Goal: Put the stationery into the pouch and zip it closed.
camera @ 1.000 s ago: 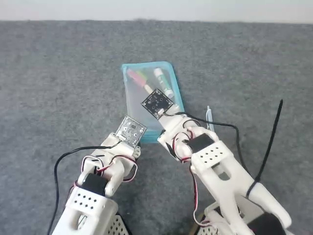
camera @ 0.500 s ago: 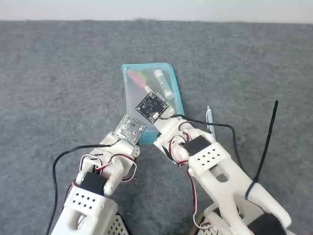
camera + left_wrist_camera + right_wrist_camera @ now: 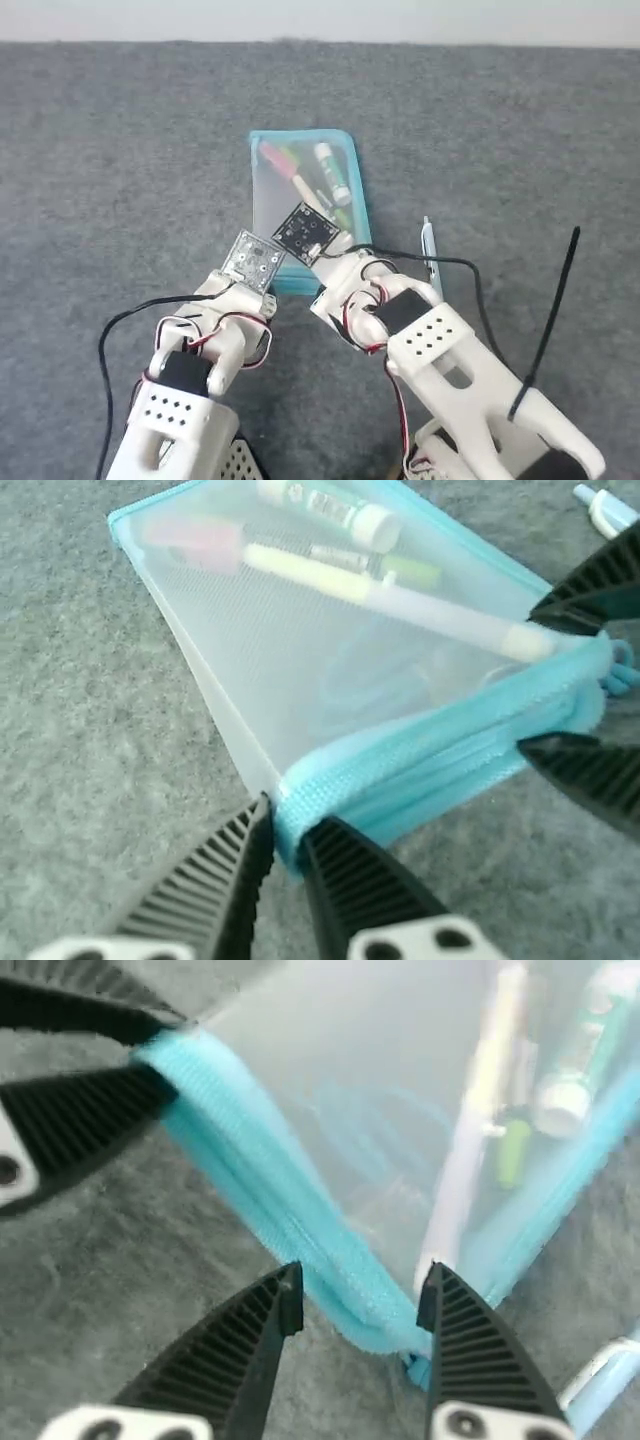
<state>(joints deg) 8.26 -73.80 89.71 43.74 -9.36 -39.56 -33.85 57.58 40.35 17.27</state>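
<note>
Top-down cam: the pouch (image 3: 272,200) is lying flat on the grey table (image 3: 120,150), teal trim all round, with the stationery (image 3: 300,178) showing through its see-through side. Both arms are leaning over its near end, the left arm (image 3: 215,330) at one corner and the right arm (image 3: 410,330) at the other. A pen (image 3: 430,255) is lying loose on the table, near the pouch on the right arm's side.

Left wrist cam: the left gripper (image 3: 283,835) is pinching the corner of the pouch's zipper edge (image 3: 440,765), jaws squeezed tight on the teal fabric. The other arm's black fingers are sitting at the far end of that same edge, one on each side.

Right wrist cam: the right gripper (image 3: 362,1290) is hanging with its jaws spread apart, straddling the zipper edge at its own end. I can't tell if either finger is touching the fabric.
</note>
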